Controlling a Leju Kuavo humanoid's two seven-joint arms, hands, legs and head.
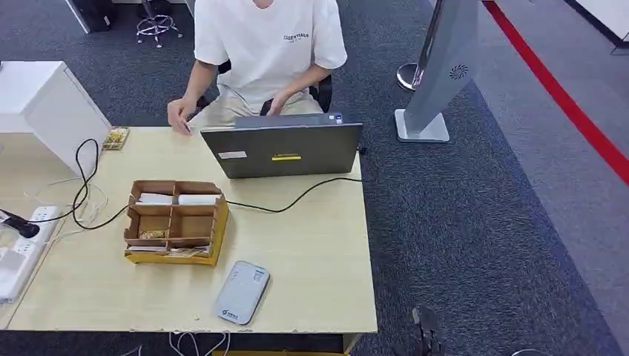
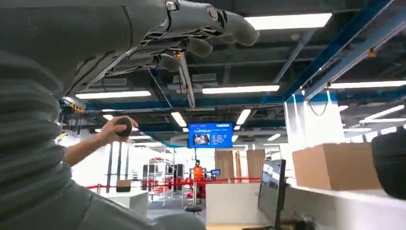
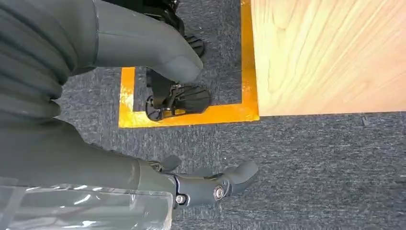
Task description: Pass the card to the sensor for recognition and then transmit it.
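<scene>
A cardboard organiser box [image 1: 219, 222] stands on the wooden table [image 1: 311, 252], with white cards [image 1: 156, 198] lying in its back compartments. The flat grey sensor [image 1: 242, 291] lies near the table's front edge, in front of the box. My right hand [image 3: 95, 158] hangs low beside the table's front right corner, over the carpet; its thumb and fingers [image 3: 210, 184] are apart and hold nothing. Its dark fingers [image 1: 425, 331] show at the bottom of the head view. My left hand [image 2: 143, 38] is held out level, fingers spread, nothing in it.
A person in a white shirt [image 1: 263, 44] sits behind an open laptop [image 1: 282, 148] at the far edge. A black cable [image 1: 297, 199] crosses the table. A power strip [image 1: 18, 252] lies at the left. A person's hand [image 2: 122, 127] holds a dark round object.
</scene>
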